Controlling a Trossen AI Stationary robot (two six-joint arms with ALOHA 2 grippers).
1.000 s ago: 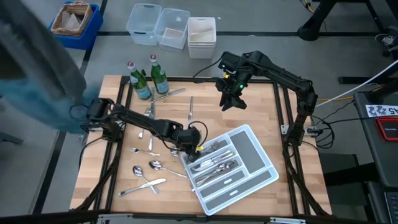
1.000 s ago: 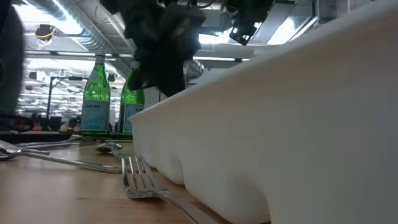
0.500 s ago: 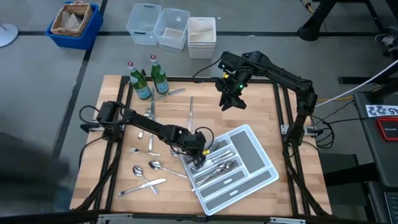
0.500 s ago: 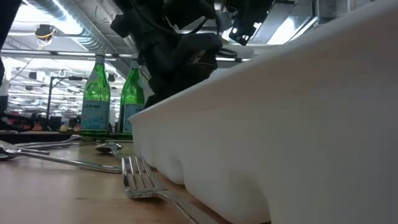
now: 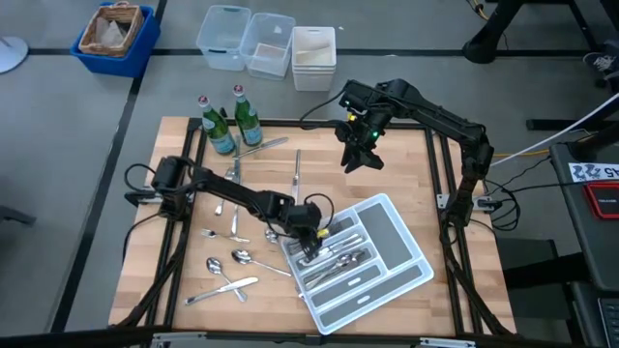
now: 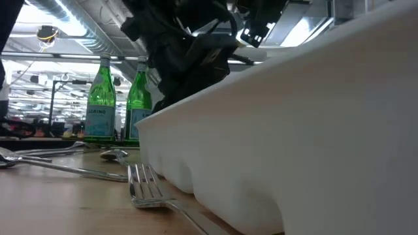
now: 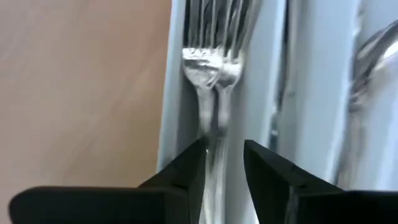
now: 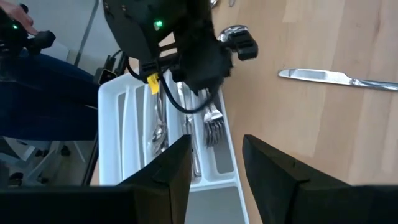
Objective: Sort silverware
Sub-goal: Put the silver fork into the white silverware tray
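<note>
The white divided tray [image 5: 392,232] lies at the table's near right and holds several forks, spoons and knives. My left gripper [image 5: 311,237] is low over its leftmost compartment, opening around a fork [image 7: 214,81] that lies there beside another fork. Several loose pieces of silverware [image 5: 242,256] lie on the wood to the left of the tray, and a fork [image 6: 147,189] lies by the tray's wall. My right gripper [image 5: 360,157] hangs open and empty above the table's far middle, and it looks down on the tray [image 8: 124,106]. My left gripper has the fork's handle [image 7: 216,134] loosely between its two fingers [image 7: 194,163], coming from above and lying in line with the fork. The fork's tines point away from the fingers and lie in the tray's leftmost compartment. Whether the handle rests on the tray floor, I cannot tell.
Two green glass bottles [image 5: 230,122] stand at the far left of the table. Two knives [image 5: 297,166] lie near them on the far side. Clear and white bins [image 5: 266,43] and a blue bin [image 5: 116,34] stand on the floor beyond the table.
My left gripper has gone from the tray's left edge toward the table's right and near side, over the tray's leftmost compartment, and has lowered there. A person in blue at the table's left side has gone out of view.
</note>
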